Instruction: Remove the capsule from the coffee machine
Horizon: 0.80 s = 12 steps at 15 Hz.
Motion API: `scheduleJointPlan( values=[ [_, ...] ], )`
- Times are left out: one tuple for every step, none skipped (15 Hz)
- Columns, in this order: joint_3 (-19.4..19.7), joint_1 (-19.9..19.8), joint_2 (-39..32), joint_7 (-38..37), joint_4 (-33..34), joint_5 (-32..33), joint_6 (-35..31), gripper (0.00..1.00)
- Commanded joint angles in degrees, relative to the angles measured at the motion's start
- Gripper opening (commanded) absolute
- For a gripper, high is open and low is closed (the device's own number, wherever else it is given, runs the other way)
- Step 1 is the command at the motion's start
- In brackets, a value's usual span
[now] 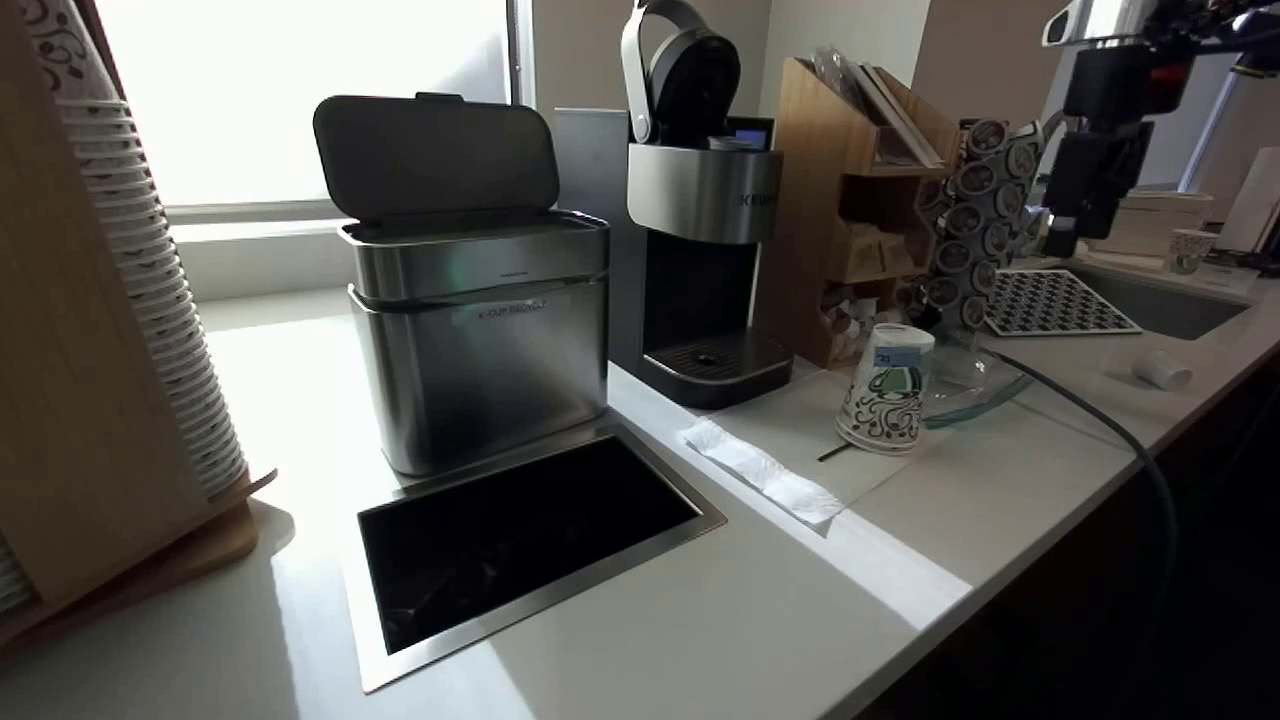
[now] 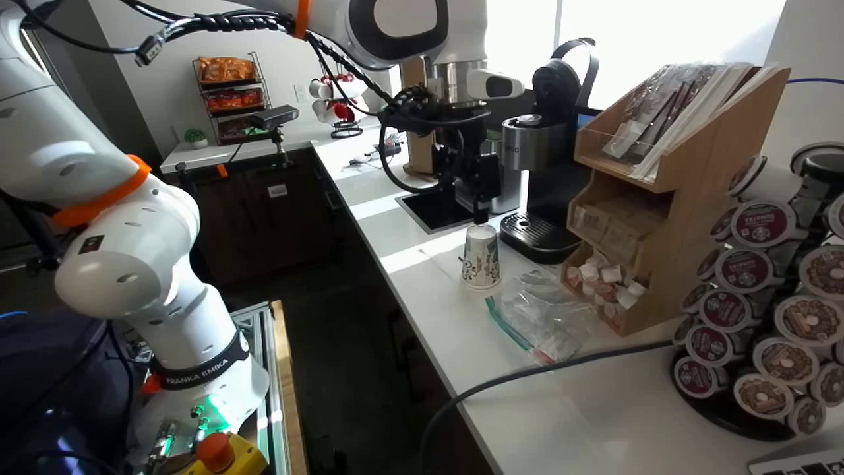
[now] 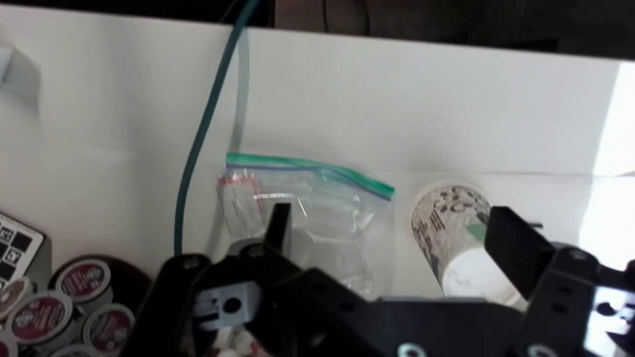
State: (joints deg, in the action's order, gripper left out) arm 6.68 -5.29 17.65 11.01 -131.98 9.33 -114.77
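"Between the steel bin (image 1: 490, 380) and wooden organizer (image 1: 805, 140), I see the coffee machine (image 1: 705, 195), lid (image 1: 697, 85) raised, capsule (image 2: 528, 120) showing in its top."

"And your gripper (image 3: 389, 228)?"

"Fingers (image 3: 516, 248) spread wide apart; I have it above the counter (image 3: 347, 99)."

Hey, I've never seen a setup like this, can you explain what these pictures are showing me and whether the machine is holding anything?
The big white machine is a robot arm, ending in a black gripper with two fingers. Two pictures come from cameras standing outside the robot; the third is from a camera on its wrist, looking down at the counter. On that counter stand a coffee machine with its lid raised, a steel bin, a wooden organizer and an upside-down paper cup. A clear plastic bag lies near the cup. What looks like the capsule shows at the top of the coffee machine. The fingers stand apart, so nothing is held.
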Motion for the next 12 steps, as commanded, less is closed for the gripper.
scheduleJointPlan(
  values=[
    [-2.43,2.53,-1.42,-2.8,0.53,-1.86,-12.06,1.0],
    [-3.29,3.36,-2.34,-3.12,0.98,-2.16,-16.36,1.0],
    [-4.02,4.14,-3.07,-3.18,1.35,-2.59,-20.47,1.0],
    [-4.7,4.93,-4.21,-3.19,1.91,-3.16,-24.43,1.0],
    [-5.11,5.84,-5.32,-2.67,2.74,-4.42,-27.74,1.0],
    [-5.72,6.6,-6.38,-2.86,3.94,-5.29,-30.47,1.0],
    [-5.94,7.42,-7.6,-1.86,5.19,-6.67,-32.74,1.0],
    [-6.43,7.89,-8.79,-2.0,6.63,-7.14,-34.75,1.0],
    [-6.71,8.34,-9.89,-1.69,7.94,-7.84,-36.32,1.0],
    [-6.99,8.73,-10.9,-1.4,9.29,-8.41,-37.6,1.0],
    [-7.17,9.17,-11.93,-0.66,10.58,-9.23,-38.61,1.0],
    [-7.42,9.38,-12.92,-0.42,12.0,-9.61,-38.86,1.0]
  ],
)
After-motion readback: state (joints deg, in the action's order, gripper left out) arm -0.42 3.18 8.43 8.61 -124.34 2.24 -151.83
